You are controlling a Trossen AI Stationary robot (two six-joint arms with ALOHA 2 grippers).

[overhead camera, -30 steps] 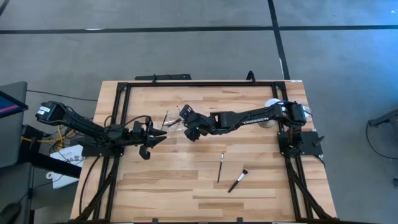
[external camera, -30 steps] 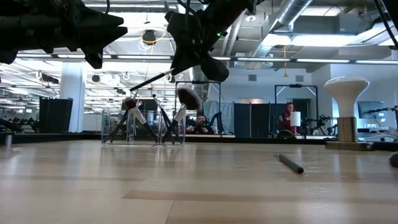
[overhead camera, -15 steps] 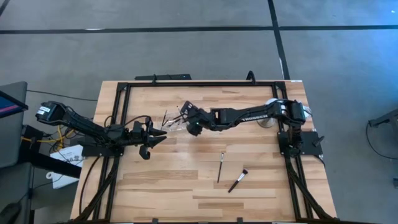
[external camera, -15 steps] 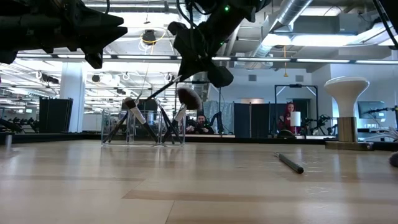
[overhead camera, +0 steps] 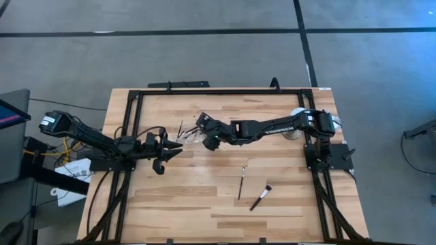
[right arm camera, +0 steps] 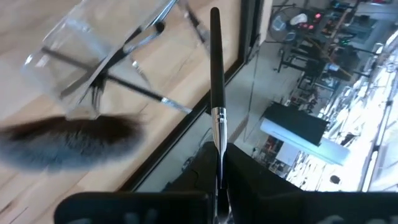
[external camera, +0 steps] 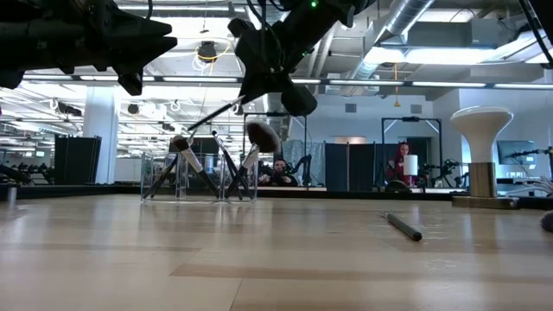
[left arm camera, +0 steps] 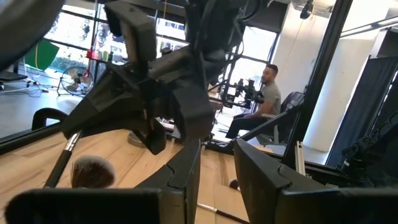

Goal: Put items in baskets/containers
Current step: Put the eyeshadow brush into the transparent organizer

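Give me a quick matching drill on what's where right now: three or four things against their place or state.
Things:
1. right pincer
2. left pincer
3. clear container
4. two loose brushes

States:
A. lying flat on bare wood, nearer the right arm's base
B. standing on the table with brushes leaning inside
C. shut on a slim brush, raised above the container
D. waiting beside the container, carrying nothing

Pairs: 1-C, 2-D, 3-B, 4-A
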